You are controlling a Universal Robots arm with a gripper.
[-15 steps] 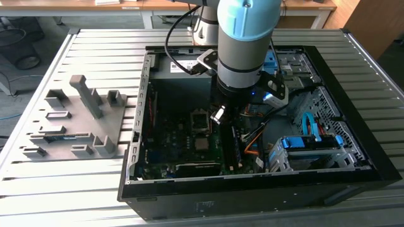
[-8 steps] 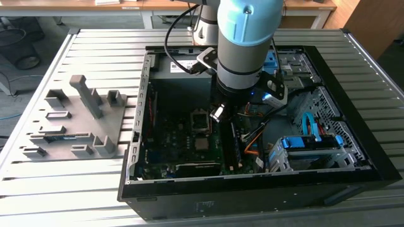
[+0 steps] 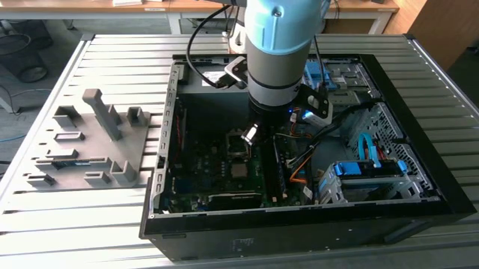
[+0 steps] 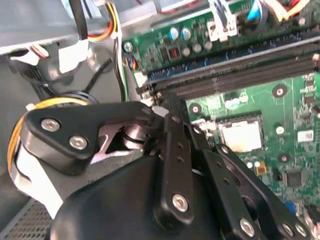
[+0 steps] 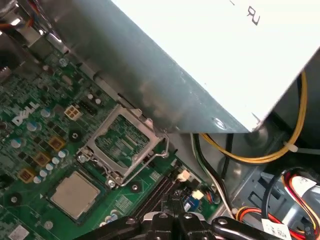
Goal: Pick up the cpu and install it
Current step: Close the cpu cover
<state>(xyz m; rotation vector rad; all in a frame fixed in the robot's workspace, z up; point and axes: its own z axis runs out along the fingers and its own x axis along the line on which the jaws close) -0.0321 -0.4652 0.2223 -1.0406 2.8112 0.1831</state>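
Black gripper linkage (image 4: 175, 165) crowds the foreground of the second wrist view, and its fingers are together with nothing between them. Past it the cpu (image 4: 241, 136) sits flat in its socket on the green motherboard (image 4: 295, 107), with the long black memory slots (image 4: 240, 80) just beside. In the first wrist view the cpu (image 5: 74, 192) lies on the board near the opened metal retention frame (image 5: 122, 145), which is tilted up beside the grey power-supply box (image 5: 200, 65) with its white label; yellow, black and orange cables (image 5: 260, 155) hang by the box. The exterior view shows the arm (image 3: 281, 56) reaching down into the open computer case (image 3: 299, 230) on a slatted table (image 3: 112, 50), the cpu (image 3: 238, 171) in the board below the wrist, blue drive cables (image 3: 367, 148) toward that view's right, and a grey parts fixture (image 3: 93, 145) outside the case on its left
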